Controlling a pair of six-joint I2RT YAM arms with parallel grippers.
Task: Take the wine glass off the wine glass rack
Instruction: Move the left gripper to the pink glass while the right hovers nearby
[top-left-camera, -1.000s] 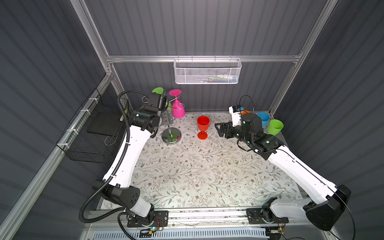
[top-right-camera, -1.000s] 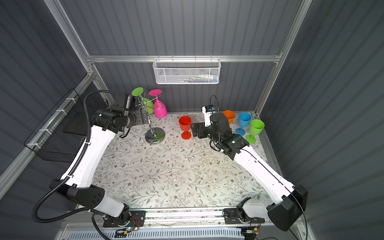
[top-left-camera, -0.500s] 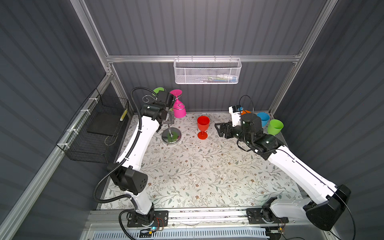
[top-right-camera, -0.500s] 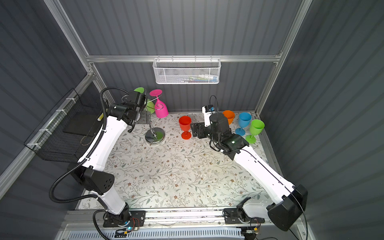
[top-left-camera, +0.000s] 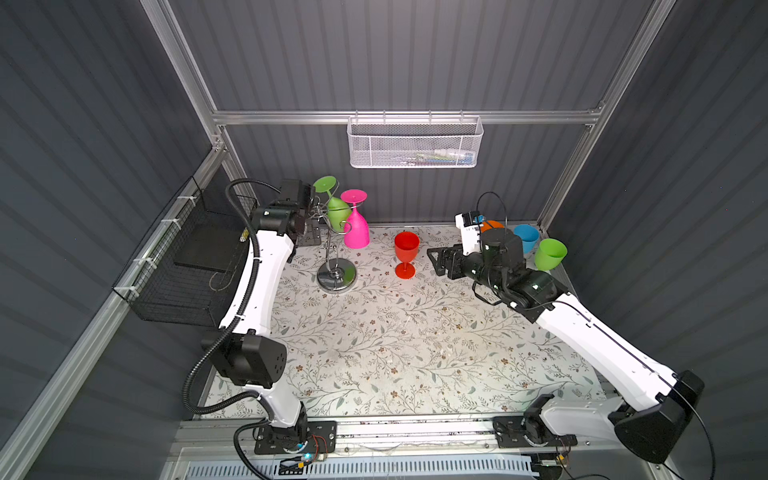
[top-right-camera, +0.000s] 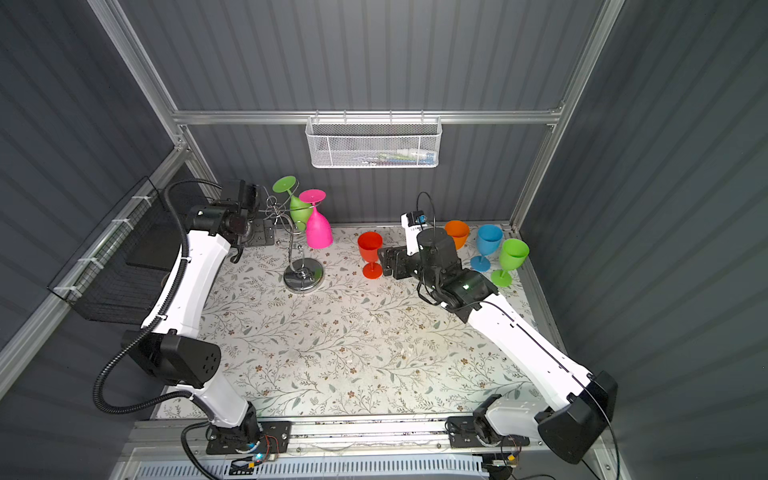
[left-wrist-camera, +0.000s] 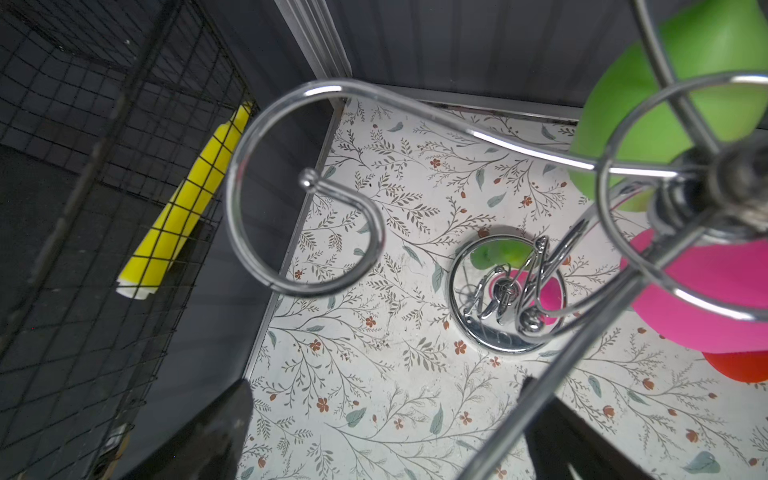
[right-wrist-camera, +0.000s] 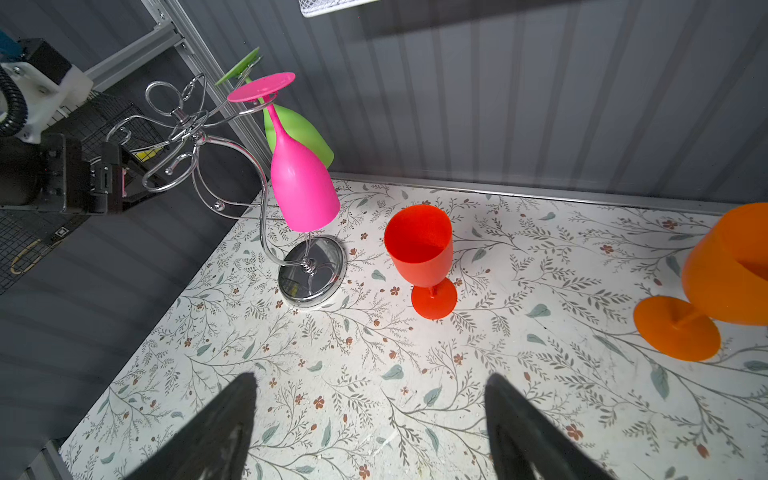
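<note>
Wine glasses hang bowl-down on the rack (top-left-camera: 336, 277), which stands at 11 o'clock on the desk (top-left-camera: 395, 353). A pink glass (top-left-camera: 356, 232) is on the scroll arm at the rack's 2 o'clock and a green glass (top-left-camera: 337, 210) is on the arm at its 12 o'clock. They are close together, and I cannot tell whether they touch.

The left hand (left-wrist-camera: 385, 384) is wide open and empty, up among the scroll arms at the rack's 9 o'clock. The right hand (right-wrist-camera: 370, 382) is also open and empty, well above the desk. It sits just at 3 o'clock of a red glass (top-left-camera: 406, 249), which stands upright between it and the rack.

The likeliest trouble, I judge, is the wire. The left hand is close enough to the curls to snag one and tip the rack, which is tall on a small round base with both glasses on its far side. A glass's foot must slide out along its arm, so a straight lift would catch and drag the rack with it. Pulling one glass could knock the other loose. The smooth plastic bowls may slip between the fingers, and a wide swing could topple the red glass.

The desk has a pale floral covering that looks flat and matte. Around it are grey ribbed walls on an aluminium frame. A white basket (top-left-camera: 413, 143) hangs at 12 o'clock and a black basket (top-left-camera: 178, 282) at 9. An orange glass (top-right-camera: 457, 232), a blue glass (top-right-camera: 489, 239) and a second green glass (top-right-camera: 514, 251) stand at 2 o'clock.
</note>
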